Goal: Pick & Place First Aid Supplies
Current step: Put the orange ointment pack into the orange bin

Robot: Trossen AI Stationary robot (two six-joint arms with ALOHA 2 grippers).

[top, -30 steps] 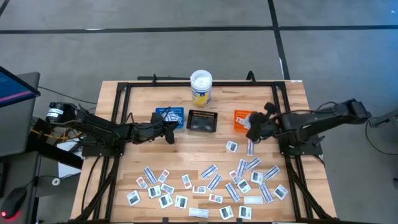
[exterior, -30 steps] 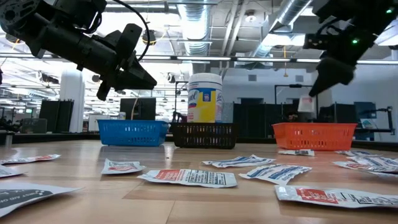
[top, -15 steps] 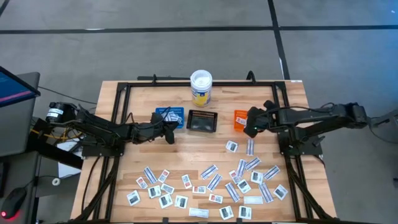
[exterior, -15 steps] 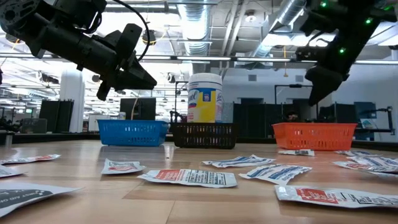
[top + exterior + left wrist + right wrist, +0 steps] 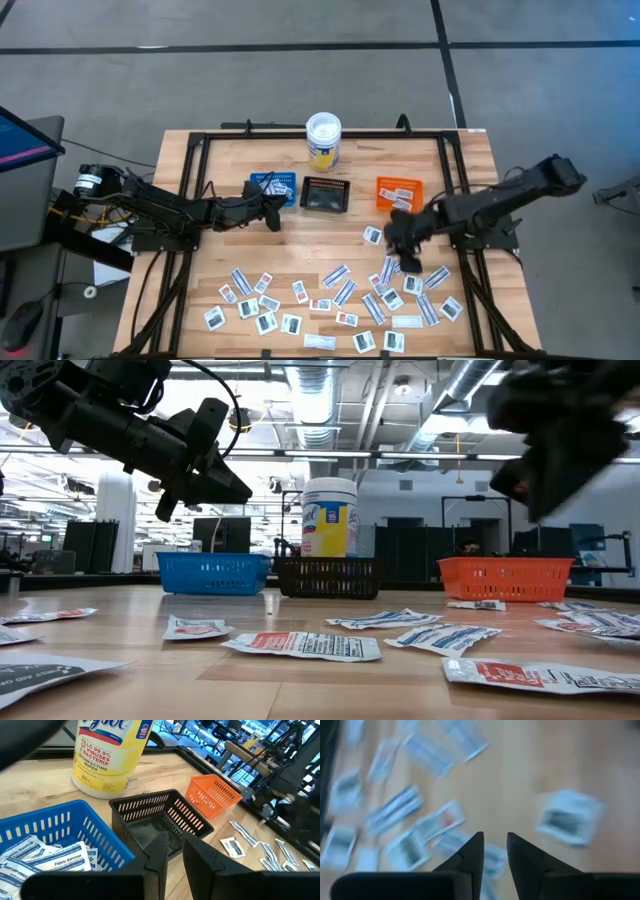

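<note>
Landmark: black tray (image 5: 325, 195) stood mid-table, just in front of the yellow-labelled tub (image 5: 323, 141); all places below are given from it.
Blue tray (image 5: 272, 187): just to the black tray's left; held squarish white packets lying flat, print reading "Fabric Bandage" in the left wrist view.
Orange tray (image 5: 400, 191): just to the black tray's right; about three white packets with red marks lay in it, long axes running left to right across the table.
First aid supplies (image 5: 340, 290): most lay loose on the wooden table (image 5: 300, 250), spread in a band in front of the black tray, from front-left to front-right. Narrow white-and-blue strips pointed many ways, most on a slant; no common heading. Squarish packets lay flat among them.
Nearest loose packet: a squarish one (image 5: 372, 236), front-right of the black tray, just beside the right gripper.
Left gripper (image 5: 274, 212): hung above the table to the front-left of the black tray, near the blue tray's front edge; fingers (image 5: 160, 852) parted by a narrow gap, nothing between them.
Right gripper (image 5: 400, 240): front-right of the black tray, over the loose packets, in front of the orange tray; fingers (image 5: 470, 857) parted by a narrow gap, nothing held; view blurred.
</note>
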